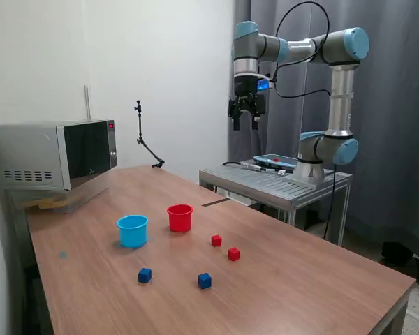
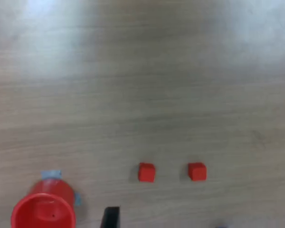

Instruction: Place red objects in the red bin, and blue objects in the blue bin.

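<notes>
the gripper [image 1: 246, 118] hangs high above the table [image 1: 300, 279], fingers spread and holding nothing. far below it sit the red bin [image 1: 180, 217], blue bin [image 1: 133, 230], two red cubes [image 1: 216, 241] [image 1: 233, 254] and two blue cubes [image 1: 145, 276] [image 1: 204, 280].

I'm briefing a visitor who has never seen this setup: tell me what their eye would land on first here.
First, the arm's end effector, raised high above the table's far edge, fingers apart and empty. Next, the blue bin and red bin standing side by side mid-table. In front of them lie four tiny cubes: two red cubes toward the exterior view's right, two dark blue cubes nearer the camera.
</notes>
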Available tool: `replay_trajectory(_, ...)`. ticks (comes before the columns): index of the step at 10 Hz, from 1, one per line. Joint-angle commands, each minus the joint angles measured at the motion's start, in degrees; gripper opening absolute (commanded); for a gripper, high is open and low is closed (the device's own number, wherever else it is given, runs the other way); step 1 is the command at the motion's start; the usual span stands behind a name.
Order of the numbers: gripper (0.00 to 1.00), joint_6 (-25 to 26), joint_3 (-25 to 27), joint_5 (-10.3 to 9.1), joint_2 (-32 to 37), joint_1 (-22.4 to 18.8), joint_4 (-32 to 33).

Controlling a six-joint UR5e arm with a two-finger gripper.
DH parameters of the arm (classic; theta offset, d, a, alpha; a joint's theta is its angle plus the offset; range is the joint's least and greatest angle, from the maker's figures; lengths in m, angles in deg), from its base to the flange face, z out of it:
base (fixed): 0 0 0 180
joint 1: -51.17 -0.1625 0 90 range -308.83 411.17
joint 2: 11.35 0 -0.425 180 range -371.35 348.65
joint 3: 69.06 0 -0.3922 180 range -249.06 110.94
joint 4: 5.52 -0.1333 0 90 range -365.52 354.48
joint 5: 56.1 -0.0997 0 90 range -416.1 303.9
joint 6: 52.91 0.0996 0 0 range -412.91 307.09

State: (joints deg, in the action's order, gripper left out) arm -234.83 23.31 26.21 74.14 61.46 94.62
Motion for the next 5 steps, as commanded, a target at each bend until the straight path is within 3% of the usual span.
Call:
replay_trajectory(1,1.00,3.58,0.09,-0.22,-1.72,0.00,3.20)
replay_trajectory(5,1.00,3.76,0.44,0.48,-5.24,-0.88,4.61)
